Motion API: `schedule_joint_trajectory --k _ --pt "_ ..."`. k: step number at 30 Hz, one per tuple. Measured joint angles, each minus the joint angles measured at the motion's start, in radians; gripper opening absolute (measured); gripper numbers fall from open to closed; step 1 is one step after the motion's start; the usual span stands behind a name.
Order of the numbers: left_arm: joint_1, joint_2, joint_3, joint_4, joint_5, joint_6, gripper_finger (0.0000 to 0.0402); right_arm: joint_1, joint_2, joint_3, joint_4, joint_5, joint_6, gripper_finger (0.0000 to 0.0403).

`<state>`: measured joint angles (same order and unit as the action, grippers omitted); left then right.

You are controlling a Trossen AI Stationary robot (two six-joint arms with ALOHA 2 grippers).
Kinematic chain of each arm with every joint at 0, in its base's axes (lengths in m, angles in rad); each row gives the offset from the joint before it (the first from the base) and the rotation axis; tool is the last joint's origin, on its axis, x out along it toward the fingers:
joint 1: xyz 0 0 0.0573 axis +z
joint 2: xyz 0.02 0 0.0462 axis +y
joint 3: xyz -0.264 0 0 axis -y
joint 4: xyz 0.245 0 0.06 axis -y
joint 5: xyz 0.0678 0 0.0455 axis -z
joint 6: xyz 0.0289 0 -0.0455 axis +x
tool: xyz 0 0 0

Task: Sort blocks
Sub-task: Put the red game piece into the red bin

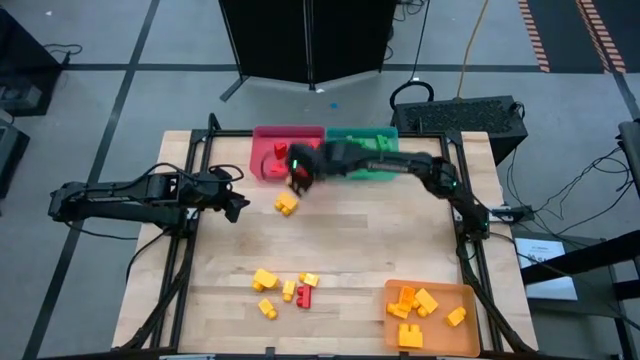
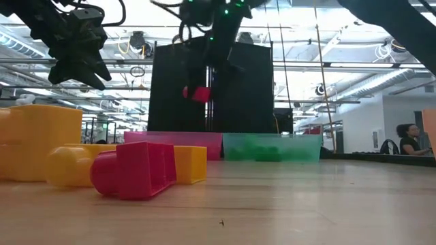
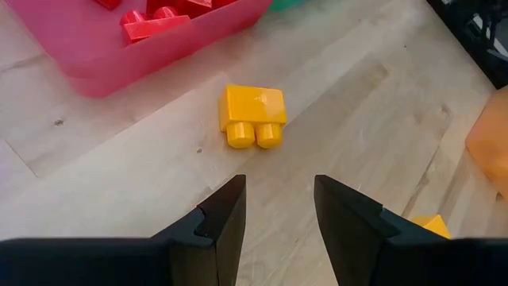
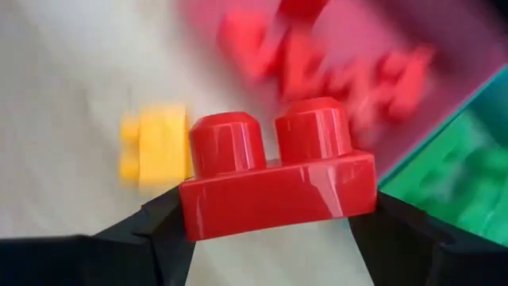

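In your right wrist view you see what the high view hides: the right gripper grasps a red block between its fingers, two studs pointing up and its long axis running across from one finger to the other. From above, this arm reaches over the counter and its gripper hangs at the front edge of the red tray, beside the green tray. The low view shows the block lifted high in the air. Your left gripper has its fingers released and empty, pointing at a yellow block that lies near the red tray.
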<state>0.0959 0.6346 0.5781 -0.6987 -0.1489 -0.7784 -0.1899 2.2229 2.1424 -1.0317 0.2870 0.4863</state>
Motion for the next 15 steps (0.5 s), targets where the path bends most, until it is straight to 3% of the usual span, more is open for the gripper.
schedule_joint_trajectory --k 7,15 --pt "0.0 0.0 0.0 0.0 -0.003 0.0 0.0153 -0.13 0.02 0.0 0.215 -0.12 0.034 0.0272" --pt "0.0 0.0 0.0 0.0 0.008 -0.002 0.0153 -0.175 0.071 -0.001 0.263 -0.237 -0.029 0.0304"
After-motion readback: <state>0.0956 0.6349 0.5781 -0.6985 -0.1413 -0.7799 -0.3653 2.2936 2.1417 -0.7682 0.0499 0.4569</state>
